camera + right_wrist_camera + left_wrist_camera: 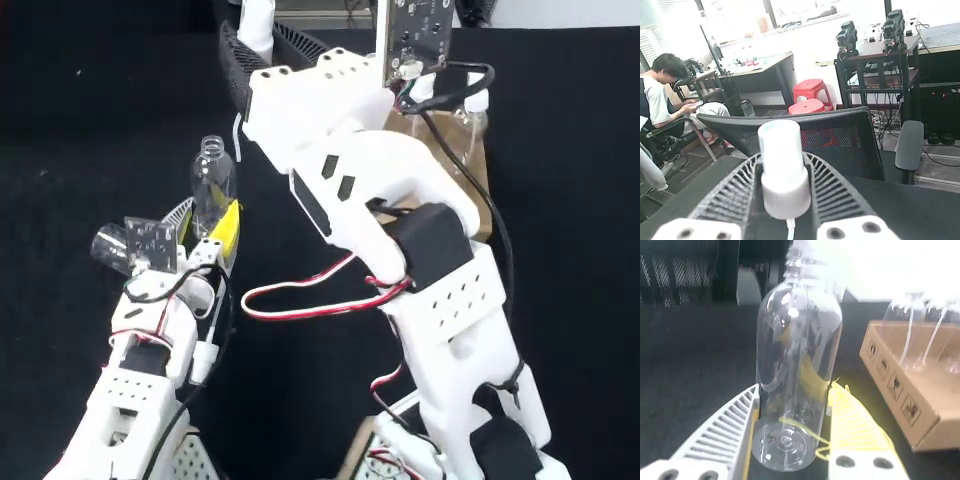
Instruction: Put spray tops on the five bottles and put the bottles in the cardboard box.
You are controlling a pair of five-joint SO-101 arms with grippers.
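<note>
Bottle [799, 340] stands upright, gripped by the left hand [207, 220] over the black counter [80, 120] near the box [910, 385], while the right hand [785, 200] pinches a spray top [782, 170] before a mesh chair [840, 135] and office desks [765, 70].

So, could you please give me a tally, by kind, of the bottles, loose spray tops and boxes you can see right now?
Bottles without a top: 2, one in the left claw, one lying on the table to its left
Bottles with tops: 2 that can be made out, in the cardboard box
Loose spray tops: 2, one in the right claw, one lying beside the left arm
Cardboard box: 1
Total: 7
</note>
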